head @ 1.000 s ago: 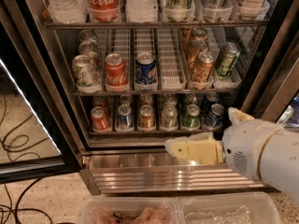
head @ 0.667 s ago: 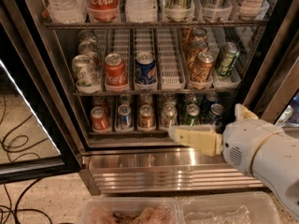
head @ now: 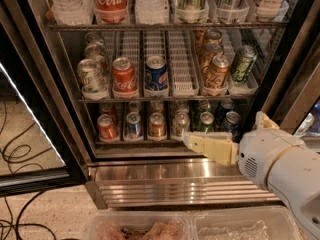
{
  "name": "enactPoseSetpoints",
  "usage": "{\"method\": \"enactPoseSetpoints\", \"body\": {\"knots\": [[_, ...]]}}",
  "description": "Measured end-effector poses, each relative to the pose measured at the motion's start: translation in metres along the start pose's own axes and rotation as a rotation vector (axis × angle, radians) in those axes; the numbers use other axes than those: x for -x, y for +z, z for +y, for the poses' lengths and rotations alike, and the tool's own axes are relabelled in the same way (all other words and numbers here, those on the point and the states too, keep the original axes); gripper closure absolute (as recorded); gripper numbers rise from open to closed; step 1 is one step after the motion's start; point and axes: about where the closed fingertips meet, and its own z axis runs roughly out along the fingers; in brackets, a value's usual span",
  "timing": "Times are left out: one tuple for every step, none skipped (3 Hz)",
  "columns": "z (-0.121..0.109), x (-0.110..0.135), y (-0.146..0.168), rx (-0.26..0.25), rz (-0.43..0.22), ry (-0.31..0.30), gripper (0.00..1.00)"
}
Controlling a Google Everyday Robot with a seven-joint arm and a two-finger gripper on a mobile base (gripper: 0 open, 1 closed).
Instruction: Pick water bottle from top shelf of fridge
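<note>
The fridge [head: 45, 79] stands open in front of me. Its top shelf [head: 165, 27], a dark wire rack, runs across the top of the view. Clear ribbed water bottles [head: 72, 4] stand on it at the left, with another [head: 150, 1] right of a red Coca-Cola bottle [head: 111, 1]. Only their lower parts show; caps and labels are cut off. My gripper [head: 223, 129] is low at the right, in front of the bottom can shelf and far below the bottles. It is open and empty, with one cream finger [head: 207, 146] pointing left.
Soda cans [head: 124, 76] fill the middle and lower wire shelves. The ribbed steel base panel [head: 165, 186] lies below them. The glass door [head: 30, 134] hangs open at the left, with cables [head: 15, 154] on the floor. Two clear plastic bins [head: 200, 226] sit at the bottom edge.
My gripper has stayed at about the same height and shifted slightly right. Nothing in the fridge has moved.
</note>
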Motion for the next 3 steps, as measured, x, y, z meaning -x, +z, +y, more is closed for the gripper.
{"method": "enactPoseSetpoints", "body": {"knots": [[-0.008,0.025,0.008,0.005,-0.084,-0.043,0.0],[-0.019,0.056,0.021,0.013,-0.214,-0.09,0.0],[-0.019,0.075,0.037,0.035,-0.314,-0.144,0.0]]}}
